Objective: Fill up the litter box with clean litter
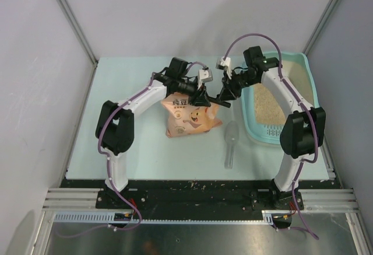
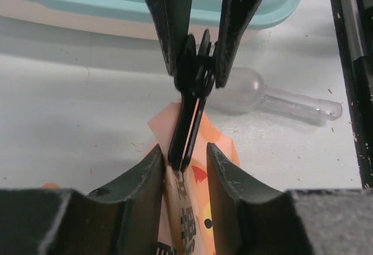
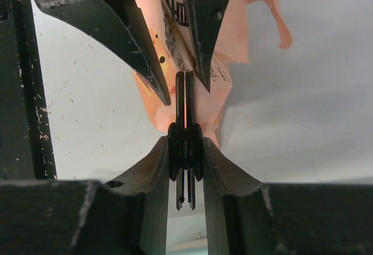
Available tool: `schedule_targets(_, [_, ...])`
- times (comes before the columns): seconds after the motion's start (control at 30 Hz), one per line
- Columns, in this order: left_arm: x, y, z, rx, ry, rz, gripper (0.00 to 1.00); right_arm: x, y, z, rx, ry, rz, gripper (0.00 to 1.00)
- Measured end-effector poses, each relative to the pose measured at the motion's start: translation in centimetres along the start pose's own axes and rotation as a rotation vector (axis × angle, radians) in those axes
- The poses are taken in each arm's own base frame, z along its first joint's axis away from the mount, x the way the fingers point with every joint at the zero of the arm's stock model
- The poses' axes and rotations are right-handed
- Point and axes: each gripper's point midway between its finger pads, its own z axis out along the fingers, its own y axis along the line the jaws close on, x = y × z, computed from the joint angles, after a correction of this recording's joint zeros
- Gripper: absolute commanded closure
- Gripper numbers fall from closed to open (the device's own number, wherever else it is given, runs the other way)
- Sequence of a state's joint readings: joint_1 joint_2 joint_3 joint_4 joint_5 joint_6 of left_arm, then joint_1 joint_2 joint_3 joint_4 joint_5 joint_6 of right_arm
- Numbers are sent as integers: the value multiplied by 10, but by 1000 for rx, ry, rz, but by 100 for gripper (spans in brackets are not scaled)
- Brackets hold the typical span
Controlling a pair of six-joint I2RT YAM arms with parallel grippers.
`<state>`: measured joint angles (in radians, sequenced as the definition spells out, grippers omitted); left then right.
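Note:
The teal litter box lies at the right and holds beige clean litter. A peach-pink cat bag stands mid-table with a black clip at its top. My right gripper is shut on the clip's handles. My left gripper is open, its jaws apart on either side of the bag's folded top and the clip's tip. The two grippers, left and right, meet head-on above the bag.
A clear plastic scoop lies on the table between the bag and the litter box, also in the left wrist view as the scoop in front of the box wall. Litter crumbs dot the table.

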<state>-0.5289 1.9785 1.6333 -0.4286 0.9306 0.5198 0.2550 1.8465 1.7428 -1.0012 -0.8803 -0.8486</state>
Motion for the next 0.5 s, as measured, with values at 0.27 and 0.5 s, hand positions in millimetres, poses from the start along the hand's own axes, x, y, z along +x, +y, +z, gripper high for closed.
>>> schedule_targets(0.27, [1,-2,4,31,-11,-37,100,5,1,12,-17,4,13,95])
schedule_targets(0.5, [1,-5,5,49,-17,-40,100,4,-5,5,-9,-35,83,35])
